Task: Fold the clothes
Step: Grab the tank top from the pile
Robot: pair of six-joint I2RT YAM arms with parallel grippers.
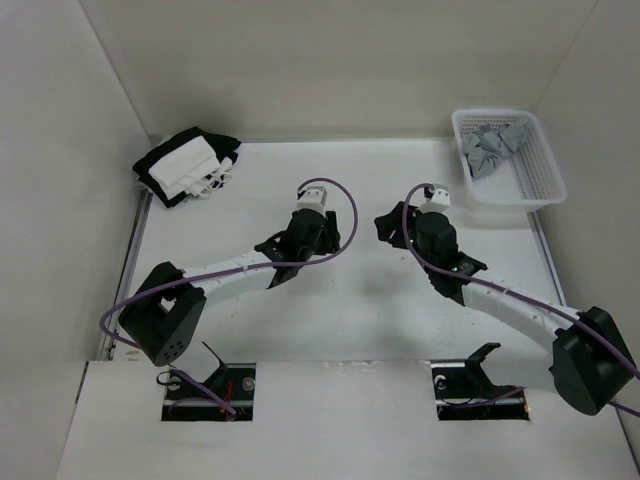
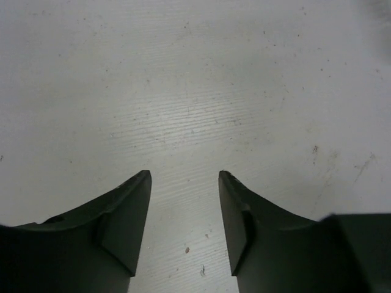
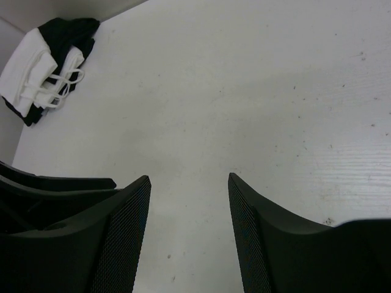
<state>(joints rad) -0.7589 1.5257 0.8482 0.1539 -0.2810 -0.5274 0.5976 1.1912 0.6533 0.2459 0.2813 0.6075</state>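
Left gripper (image 2: 184,177) and right gripper (image 3: 189,180) are hanging half open, gripping nothing, left of the basket (image 1: 515,203); grey clothes (image 1: 488,150) are lying inside it.

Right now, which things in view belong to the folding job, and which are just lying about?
Job in hand:
- grey clothes, piled in the basket
- left gripper and right gripper, both open and empty

Lying about:
- white mesh basket, far right corner
- black-and-white fabric bundle, far left corner
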